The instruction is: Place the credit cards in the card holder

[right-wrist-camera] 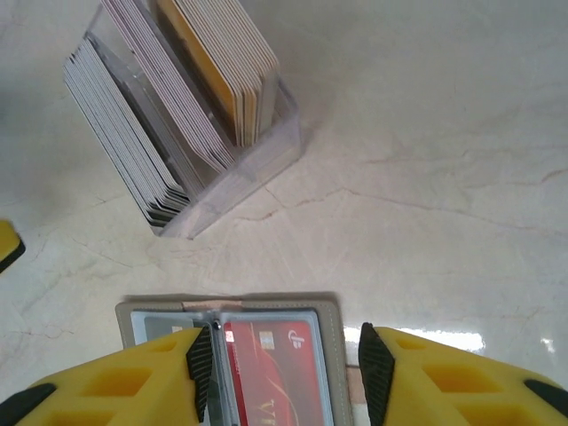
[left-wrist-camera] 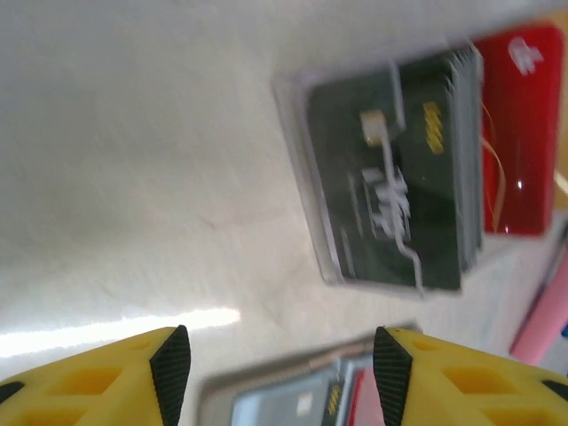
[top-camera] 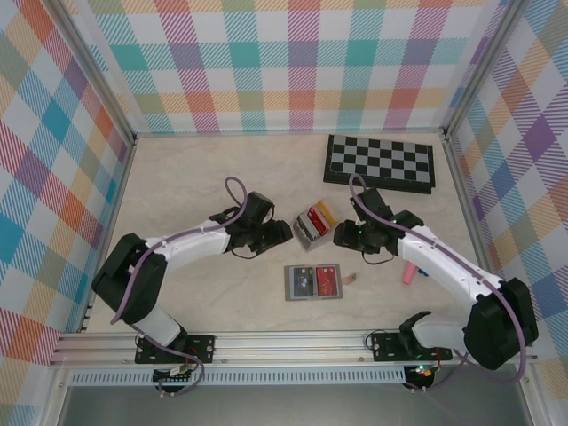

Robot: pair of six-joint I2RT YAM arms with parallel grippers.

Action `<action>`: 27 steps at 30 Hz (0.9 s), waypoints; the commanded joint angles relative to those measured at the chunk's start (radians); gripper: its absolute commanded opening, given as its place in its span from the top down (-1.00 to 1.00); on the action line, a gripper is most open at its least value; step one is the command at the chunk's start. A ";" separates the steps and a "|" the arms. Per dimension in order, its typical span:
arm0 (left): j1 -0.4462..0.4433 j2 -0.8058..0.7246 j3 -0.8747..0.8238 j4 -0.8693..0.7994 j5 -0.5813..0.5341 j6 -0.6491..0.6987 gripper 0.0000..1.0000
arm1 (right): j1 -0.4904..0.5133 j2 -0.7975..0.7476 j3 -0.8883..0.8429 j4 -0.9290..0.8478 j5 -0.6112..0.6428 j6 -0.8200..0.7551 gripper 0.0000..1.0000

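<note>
Pale marbled table [top-camera: 195, 177] — the card holder [top-camera: 313, 282] lies open near centre, a red card [top-camera: 327, 281] in its right half. Flanking the card rack [top-camera: 312, 224] just beyond, left gripper [top-camera: 282, 232] and right gripper [top-camera: 341, 236] have fingers apart — both empty.

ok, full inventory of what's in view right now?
card holder: 1, grey, lying open at the table's front middle
credit cards: 2 seen, one red and one dark grey, in the holder's pockets
card rack: 1, clear plastic, just behind the holder, between the grippers
rack cards: many, count unclear; mostly white edges, with black, red and yellow among them
chessboard: 1, black and grey, far right of the table
pink object: 1, pink, beside the right arm, partly hidden
table: 1, cream marbled
left gripper: 1, yellow with black pads, open, left of the rack
right gripper: 1, same colours, open, right of the rack
</note>
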 commanded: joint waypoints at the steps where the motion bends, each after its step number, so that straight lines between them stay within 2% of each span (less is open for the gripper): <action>1: 0.008 0.067 0.089 0.005 0.052 -0.033 -0.21 | -0.002 0.046 0.058 -0.044 0.029 -0.078 0.00; 10: 0.009 0.223 0.215 0.021 0.075 -0.093 -0.17 | -0.001 0.125 0.114 -0.041 0.025 -0.116 0.00; 15: 0.009 0.254 0.233 0.015 0.073 -0.101 -0.06 | -0.002 0.148 0.137 -0.047 0.035 -0.130 -0.01; 21: 0.007 0.287 0.240 0.027 0.079 -0.091 -0.03 | -0.002 0.168 0.147 -0.035 0.029 -0.135 -0.01; 27: 0.007 0.311 0.247 -0.032 0.057 -0.040 0.26 | -0.001 0.213 0.203 -0.066 0.081 -0.171 -0.01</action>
